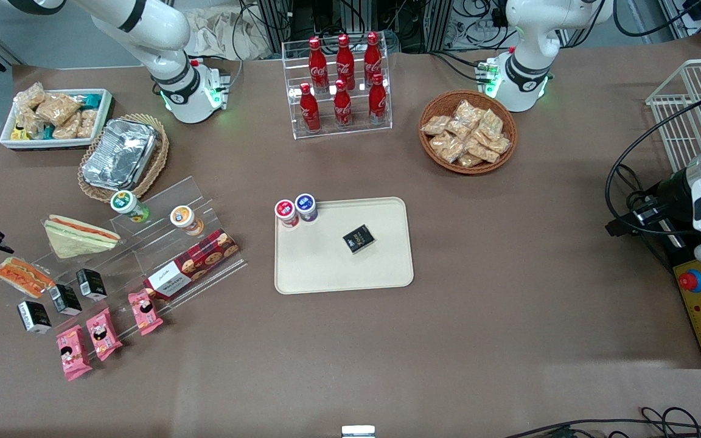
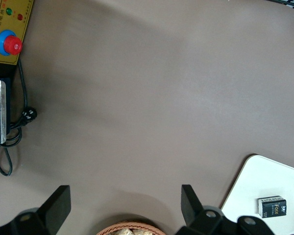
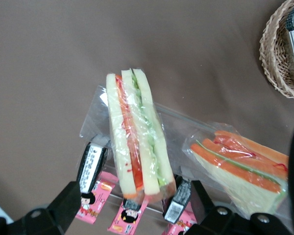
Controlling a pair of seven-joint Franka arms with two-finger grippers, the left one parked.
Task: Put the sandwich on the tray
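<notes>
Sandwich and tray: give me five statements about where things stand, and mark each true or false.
1. The sandwich lies on the tray. False: it rests on the clear display stand toward the working arm's end of the table.
2. A small black box lies on the tray. True.
3. The hand is shut on the sandwich. False: it hovers over the sandwich, open.
4. Two lidded tubs stand at one corner of the tray. True.
5. The clear rack holds four cola bottles. False: it holds six.
</notes>
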